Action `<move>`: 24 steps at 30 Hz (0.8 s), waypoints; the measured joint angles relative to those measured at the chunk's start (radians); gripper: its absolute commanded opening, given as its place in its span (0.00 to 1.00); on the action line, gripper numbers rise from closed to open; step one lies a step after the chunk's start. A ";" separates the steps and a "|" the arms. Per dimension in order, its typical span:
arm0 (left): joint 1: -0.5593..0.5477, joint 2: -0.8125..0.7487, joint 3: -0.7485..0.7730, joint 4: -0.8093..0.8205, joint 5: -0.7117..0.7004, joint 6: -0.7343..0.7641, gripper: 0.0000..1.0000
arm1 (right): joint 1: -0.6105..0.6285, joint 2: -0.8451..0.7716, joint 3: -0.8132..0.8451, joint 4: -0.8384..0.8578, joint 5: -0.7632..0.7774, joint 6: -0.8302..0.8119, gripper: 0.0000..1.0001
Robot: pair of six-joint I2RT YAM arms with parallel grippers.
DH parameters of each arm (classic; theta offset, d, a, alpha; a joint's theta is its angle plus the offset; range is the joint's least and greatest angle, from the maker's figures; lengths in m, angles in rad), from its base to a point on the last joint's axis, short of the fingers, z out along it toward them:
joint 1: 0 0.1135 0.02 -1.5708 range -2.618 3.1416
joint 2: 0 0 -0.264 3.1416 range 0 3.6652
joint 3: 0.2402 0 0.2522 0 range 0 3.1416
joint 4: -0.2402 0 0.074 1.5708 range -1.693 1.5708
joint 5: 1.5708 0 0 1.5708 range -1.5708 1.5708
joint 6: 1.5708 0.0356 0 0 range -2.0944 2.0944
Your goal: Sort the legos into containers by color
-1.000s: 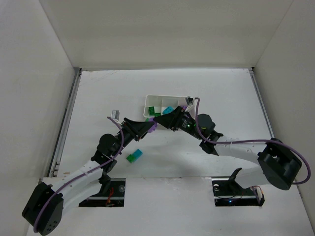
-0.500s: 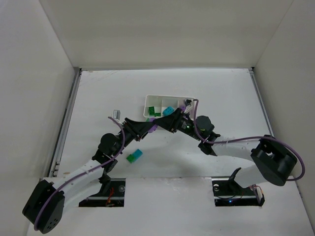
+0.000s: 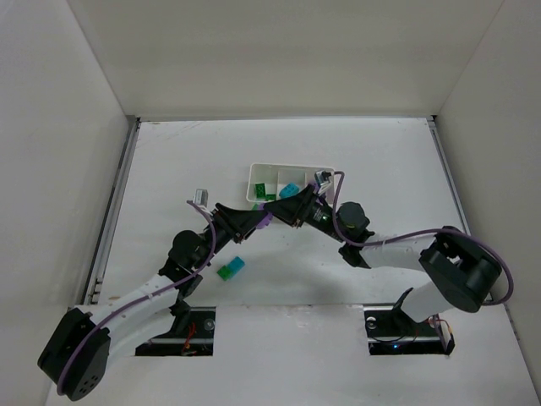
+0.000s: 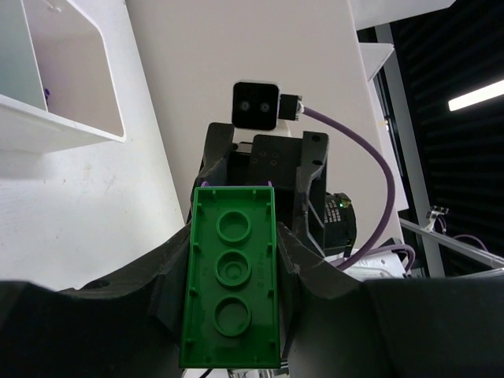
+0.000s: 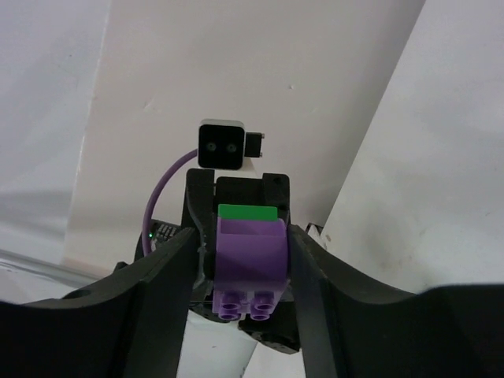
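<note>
**A:** Where do things stand?

**B:** The left gripper [image 4: 234, 236] is clamped on a green brick [image 4: 232, 303], whose hollow underside faces its camera. The right gripper [image 5: 246, 235] is closing around a purple brick [image 5: 250, 272], studs toward its lens. The two meet tip to tip just in front of the white tray [image 3: 296, 166], near its left end.

**A:** Are the two bricks stuck together?

**B:** Probably. From the right wrist, a green edge sits flush behind the purple one, but I cannot see whether the studs are engaged.

**A:** So what could go wrong?

**B:** If they are locked, pulling them apart could make one brick slide out between the smooth fingers. It could also snap free and jump, landing on the table or in the wrong compartment. The fingers are almost nose to nose, so a slightly misjudged move could knock them together. The tray is close behind, and a jolt could shove it. The loose green and teal bricks [image 3: 230, 269] lie on the table just beside the left forearm, and a low sweep of that arm could scatter them.

**A:** Any brand or writing?

**B:** None that I can read, whether on the arms, the tray or the bricks. The purple studs are too small to show a logo. There is a small green light [image 4: 340, 203] on the right arm, and a small pale label too small to read.
</note>
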 measured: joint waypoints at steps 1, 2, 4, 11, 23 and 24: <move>0.000 -0.003 0.000 -0.002 0.000 0.000 0.26 | -0.002 0.007 -0.004 0.013 0.000 0.007 0.49; 0.000 -0.007 0.000 -0.003 0.000 0.001 0.26 | -0.002 0.013 -0.008 0.024 -0.001 0.014 0.47; 0.000 -0.013 0.000 -0.005 0.000 0.003 0.26 | -0.005 0.020 -0.014 0.036 -0.001 0.028 0.47; -0.009 -0.013 0.000 -0.008 0.001 0.010 0.28 | -0.008 0.018 -0.039 0.071 0.002 0.046 0.38; -0.005 -0.027 -0.002 -0.016 -0.006 0.019 0.55 | -0.029 0.004 -0.060 0.059 0.026 0.025 0.32; -0.001 -0.032 -0.002 -0.022 -0.005 0.019 0.56 | -0.034 -0.001 -0.064 0.057 0.026 0.024 0.33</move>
